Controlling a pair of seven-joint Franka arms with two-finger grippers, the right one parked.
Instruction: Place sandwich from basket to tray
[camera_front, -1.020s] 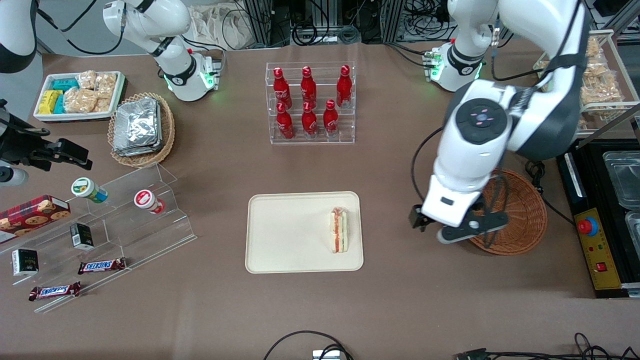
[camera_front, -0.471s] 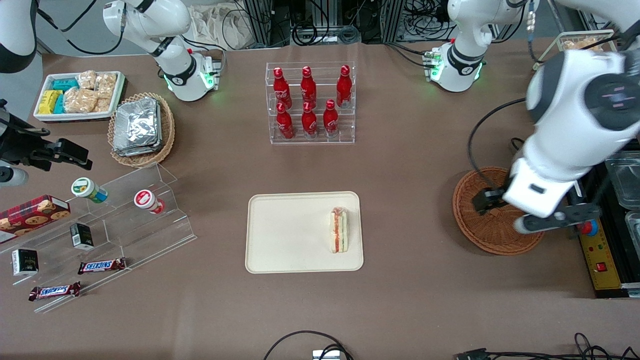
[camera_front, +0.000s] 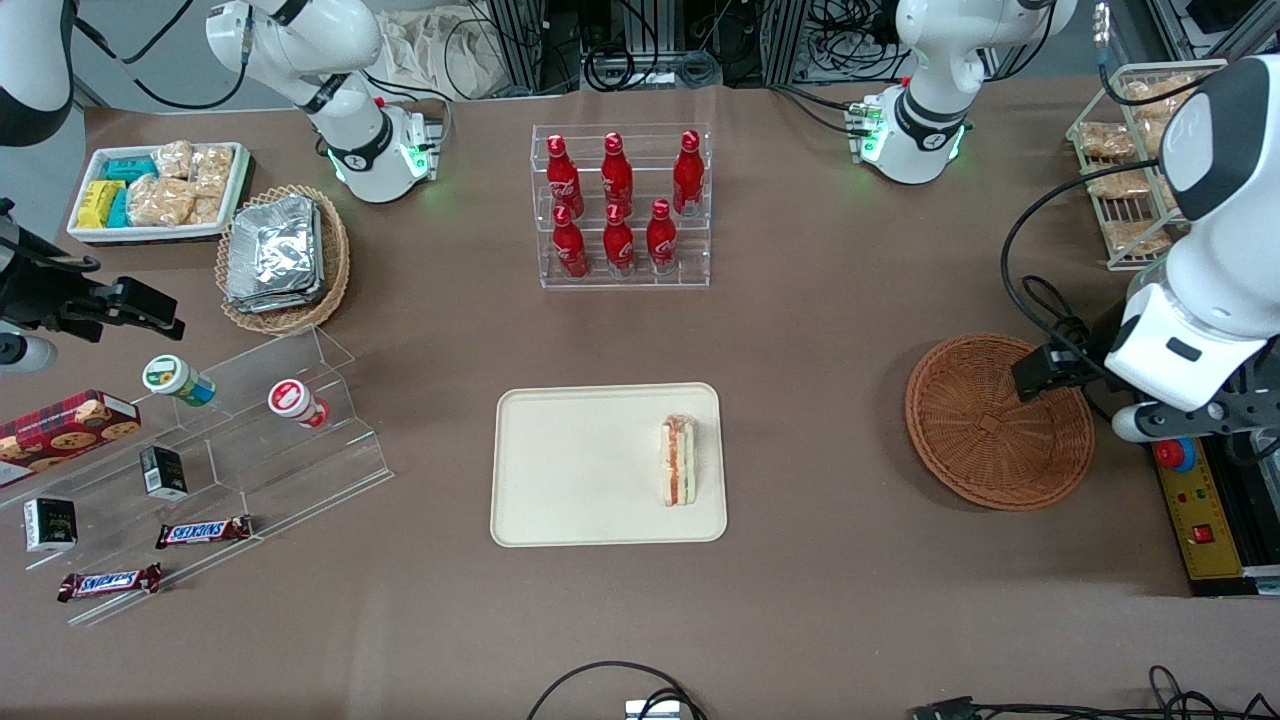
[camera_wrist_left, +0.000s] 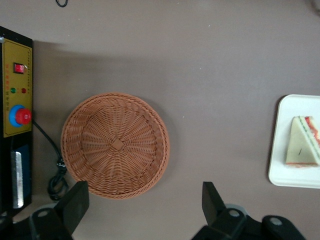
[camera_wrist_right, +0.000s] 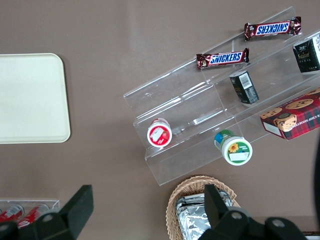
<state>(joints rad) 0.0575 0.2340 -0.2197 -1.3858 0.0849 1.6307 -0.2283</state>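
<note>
From my station the job reads as done, or as good as done. The sandwich lies on the tray, close to the tray's edge at the working arm's end, its red and green filling showing along one side. It sits flat inside the rim, not hanging over it, and nothing touches it.

The basket has nothing in it; in the left wrist view I see bare weave down to the small square at the centre of its floor. It stands on the worktop well apart from the tray, toward the working arm's end.

The tool hangs high above the worktop near the basket's rim, out toward the control box with the red button. Its two fingers are spread wide with nothing between them; through the gap I see only basket edge and brown worktop.

I judge nothing is left of the task itself. The only sandwich in sight is on the tray, so what remains, if anything, is parking the arm clear of the basket and the cables beside it.
</note>
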